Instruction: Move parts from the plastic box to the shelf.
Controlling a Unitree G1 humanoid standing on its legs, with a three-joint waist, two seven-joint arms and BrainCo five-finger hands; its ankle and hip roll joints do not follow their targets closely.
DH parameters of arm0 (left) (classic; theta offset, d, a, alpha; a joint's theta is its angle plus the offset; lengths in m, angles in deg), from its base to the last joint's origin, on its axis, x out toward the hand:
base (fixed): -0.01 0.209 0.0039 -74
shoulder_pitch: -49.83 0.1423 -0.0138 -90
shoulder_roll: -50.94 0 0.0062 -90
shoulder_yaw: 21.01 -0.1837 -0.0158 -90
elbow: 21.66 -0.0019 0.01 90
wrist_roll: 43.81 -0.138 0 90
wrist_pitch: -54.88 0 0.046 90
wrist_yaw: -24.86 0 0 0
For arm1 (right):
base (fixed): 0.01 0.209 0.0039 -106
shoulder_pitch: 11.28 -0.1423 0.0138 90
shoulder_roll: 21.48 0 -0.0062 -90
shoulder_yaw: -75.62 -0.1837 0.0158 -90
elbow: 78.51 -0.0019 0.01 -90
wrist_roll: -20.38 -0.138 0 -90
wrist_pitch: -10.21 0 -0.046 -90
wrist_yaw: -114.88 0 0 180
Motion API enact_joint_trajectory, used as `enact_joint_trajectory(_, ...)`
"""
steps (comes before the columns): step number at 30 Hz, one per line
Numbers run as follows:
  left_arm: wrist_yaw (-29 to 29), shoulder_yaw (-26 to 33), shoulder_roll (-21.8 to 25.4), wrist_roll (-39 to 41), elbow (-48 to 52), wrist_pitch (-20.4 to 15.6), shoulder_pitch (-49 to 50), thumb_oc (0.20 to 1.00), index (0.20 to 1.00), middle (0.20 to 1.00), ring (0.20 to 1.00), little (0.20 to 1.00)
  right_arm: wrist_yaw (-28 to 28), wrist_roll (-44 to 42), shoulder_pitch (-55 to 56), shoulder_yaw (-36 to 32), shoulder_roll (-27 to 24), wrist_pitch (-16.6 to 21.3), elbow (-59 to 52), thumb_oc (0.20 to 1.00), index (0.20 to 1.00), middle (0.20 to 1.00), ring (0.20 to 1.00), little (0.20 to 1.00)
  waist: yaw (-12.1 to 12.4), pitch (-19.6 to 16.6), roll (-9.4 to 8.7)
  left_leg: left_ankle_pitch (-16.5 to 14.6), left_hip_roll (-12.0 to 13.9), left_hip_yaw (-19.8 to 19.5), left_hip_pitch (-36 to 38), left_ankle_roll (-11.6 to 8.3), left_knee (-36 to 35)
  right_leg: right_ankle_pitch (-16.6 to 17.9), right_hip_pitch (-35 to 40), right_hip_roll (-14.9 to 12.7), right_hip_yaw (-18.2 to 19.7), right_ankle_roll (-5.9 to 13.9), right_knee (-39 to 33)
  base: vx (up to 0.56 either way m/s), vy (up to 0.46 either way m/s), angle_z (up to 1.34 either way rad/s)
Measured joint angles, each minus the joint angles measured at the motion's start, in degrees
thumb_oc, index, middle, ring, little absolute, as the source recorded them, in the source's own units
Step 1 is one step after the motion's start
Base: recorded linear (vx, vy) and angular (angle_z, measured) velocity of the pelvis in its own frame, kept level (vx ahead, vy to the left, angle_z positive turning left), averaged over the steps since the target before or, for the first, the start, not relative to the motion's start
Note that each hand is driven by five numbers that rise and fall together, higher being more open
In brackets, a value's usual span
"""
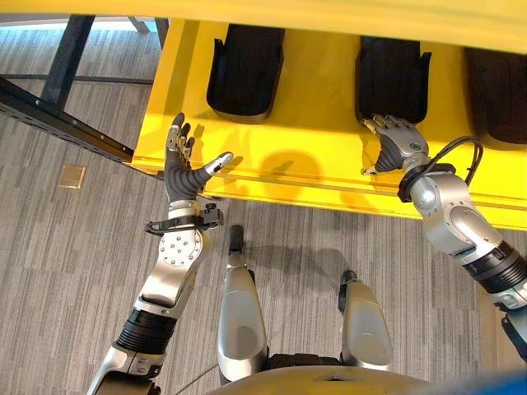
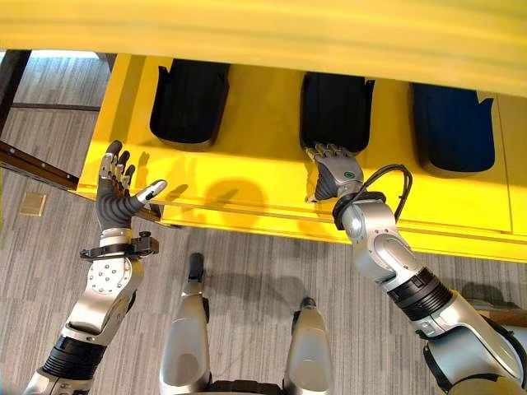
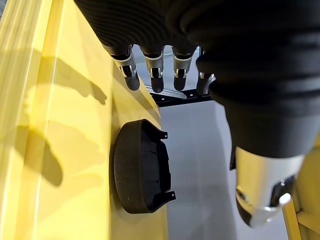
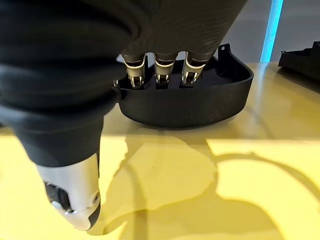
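Overhead, a yellow shelf (image 1: 313, 164) runs across the scene above a grey wood-patterned floor (image 1: 66, 263), with a dark metal frame (image 1: 58, 99) at the far left and a small tan square plate (image 1: 72, 175) lying on the floor just beside it.

At the left, the left hand (image 1: 179, 169) is raised at the shelf's front left corner, its fingers straight and spread, the thumb pointing out toward the shelf edge; it holds nothing. Its wrist view shows the fingertips (image 3: 131, 80) in a row, clear of the shelf wall.

Just beyond that hand, the first black part (image 1: 245, 72) lies on the shelf surface, a dark moulded shell with a raised rim, well apart from the hand.

Further right, the second black part (image 2: 336, 111) lies on the shelf in the same way. The right hand (image 2: 336, 174) is at its near edge, palm down over the yellow surface. In the right wrist view the fingers (image 4: 162, 70) reach over the part's rim, their tips hidden inside the shell, so whether they grip it cannot be told; the thumb (image 4: 72, 190) hangs free above the shelf.

At the far right, a third black part (image 2: 453, 127) lies on the shelf, apart from both hands.
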Motion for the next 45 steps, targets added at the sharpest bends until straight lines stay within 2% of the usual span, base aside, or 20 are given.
enact_joint_trajectory(23,0.51,0.0,0.17,-0.7,0.09,0.03,-0.02,1.0,1.0,1.0,1.0,1.0,-1.59,-1.1,0.99,-0.12,-0.06,0.02,-6.77,1.0,1.0,1.0,1.0,1.0,-1.84,0.4,-0.83,-0.78,0.0,0.31,-0.28,-0.45,0.82,-0.01,-0.21,-0.01,0.47,0.02,-0.12,0.0,0.002,-0.01)
enact_joint_trajectory(26,2.58,0.03,0.24,-0.63,0.13,0.07,-0.07,1.0,1.0,1.0,1.0,1.0,-1.58,-1.08,1.77,-0.12,-0.06,0.05,-6.96,1.0,1.0,1.0,1.0,1.0,-1.89,0.4,-0.84,-0.88,-0.01,0.48,-0.27,-0.57,1.02,0.0,-0.32,-0.01,0.74,0.02,-0.13,0.0,0.01,-0.03)
enact_joint_trajectory(45,2.38,-0.06,0.23,-0.65,0.13,0.12,-0.38,1.0,1.0,1.0,1.0,1.0,-0.08,-1.16,2.33,-0.14,0.05,-0.76,-5.19,1.0,1.0,1.0,1.0,1.0,-1.86,0.42,-0.84,-0.9,-0.06,0.54,-0.22,-0.57,1.41,0.01,-0.35,-0.01,0.92,0.04,0.12,0.0,0.0,0.0)
